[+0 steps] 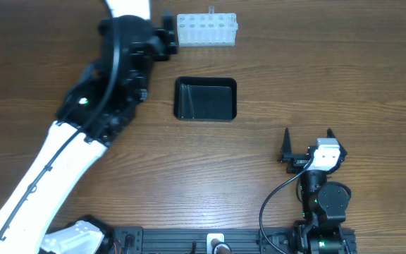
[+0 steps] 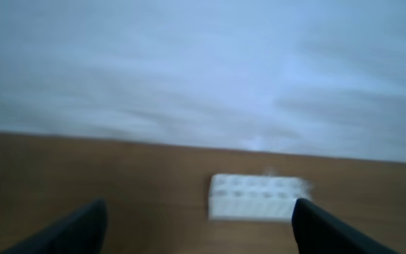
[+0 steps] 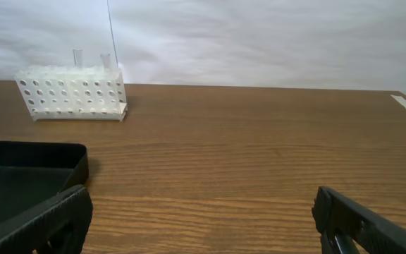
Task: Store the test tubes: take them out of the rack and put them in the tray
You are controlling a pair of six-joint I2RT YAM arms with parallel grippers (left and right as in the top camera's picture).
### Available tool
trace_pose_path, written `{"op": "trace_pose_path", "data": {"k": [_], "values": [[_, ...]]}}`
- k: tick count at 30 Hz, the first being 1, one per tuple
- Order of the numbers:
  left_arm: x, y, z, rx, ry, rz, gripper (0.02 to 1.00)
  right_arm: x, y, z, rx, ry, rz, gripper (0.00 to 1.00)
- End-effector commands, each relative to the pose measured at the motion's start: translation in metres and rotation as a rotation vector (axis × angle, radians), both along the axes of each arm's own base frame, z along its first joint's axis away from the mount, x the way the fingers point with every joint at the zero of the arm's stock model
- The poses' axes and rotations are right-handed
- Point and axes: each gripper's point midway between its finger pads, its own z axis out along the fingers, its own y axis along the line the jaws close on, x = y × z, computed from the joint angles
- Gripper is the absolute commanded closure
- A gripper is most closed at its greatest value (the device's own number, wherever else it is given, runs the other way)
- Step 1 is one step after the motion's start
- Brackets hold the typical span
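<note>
At the table's (image 1: 344,77) far edge: white rack (image 1: 206,30), upright, with two clear test tubes (image 3: 77,58) standing in its back row, near one end.

Tray (image 1: 205,99): black, rectangular, near the table's middle, on the near side of the rack and apart from it. Something clear lies at one end of its floor; what it is cannot be told.

Left arm (image 1: 83,134): stretched diagonally from the near left corner up the table. The left gripper (image 1: 168,37) is high above the table, well away from the rack, its fingers (image 2: 69,229) spread wide, holding nothing.

Right arm (image 1: 323,201): folded close above its base at near right. The right gripper (image 1: 308,137) is well apart from tray and rack, low over bare wood, facing the far edge, its fingers (image 3: 48,219) apart and empty.
</note>
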Motion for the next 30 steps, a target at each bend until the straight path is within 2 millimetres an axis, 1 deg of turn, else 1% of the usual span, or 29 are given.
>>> {"op": "trace_pose_path", "data": {"k": [1, 3, 4, 8, 11, 14, 15, 18, 21, 27, 30], "values": [[-0.019, 0.039, -0.012, -0.075, -0.050, -0.073, 0.141, 0.000, -0.001, -0.003, -0.001, 0.005, -0.001, 0.009], [-0.028, 0.054, -0.021, -0.099, -0.079, -0.077, 0.121, 0.000, -0.001, -0.003, -0.001, 0.005, -0.001, 0.009], [-0.037, 0.064, -0.028, -0.112, -0.098, -0.077, 0.110, 0.000, -0.001, -0.003, -0.001, 0.005, -0.001, 0.007], [-0.068, 0.089, -0.054, -0.127, -0.144, -0.054, 0.086, 0.000, -0.001, -0.003, -0.001, 0.005, -0.001, 0.007], [-0.093, 0.100, -0.075, -0.127, -0.171, -0.029, 0.082, 0.000, -0.001, -0.003, -0.001, 0.005, -0.001, 0.009], [-0.112, 0.107, -0.093, -0.130, -0.206, -0.017, 0.071, 0.000, -0.001, -0.003, -0.001, 0.005, -0.001, 0.009], [-0.121, 0.110, -0.104, -0.132, -0.233, -0.014, 0.064, 0.000, -0.001, -0.003, -0.001, 0.005, -0.001, 0.007], [-0.134, 0.111, -0.118, -0.138, -0.283, -0.021, 0.051, 0.000, -0.001, -0.003, -0.001, 0.005, -0.001, 0.009], [-0.141, 0.111, -0.131, -0.142, -0.319, -0.032, 0.045, 0.000, -0.001, -0.003, -0.001, 0.005, -0.001, 0.009], [-0.150, 0.111, -0.155, -0.144, -0.343, -0.034, 0.020, 0.000, -0.001, -0.003, -0.001, 0.005, -0.001, 0.007], [-0.153, 0.109, -0.167, -0.145, -0.338, -0.046, 0.025, 0.000, -0.001, -0.003, -0.001, 0.005, -0.001, 0.009]]}}
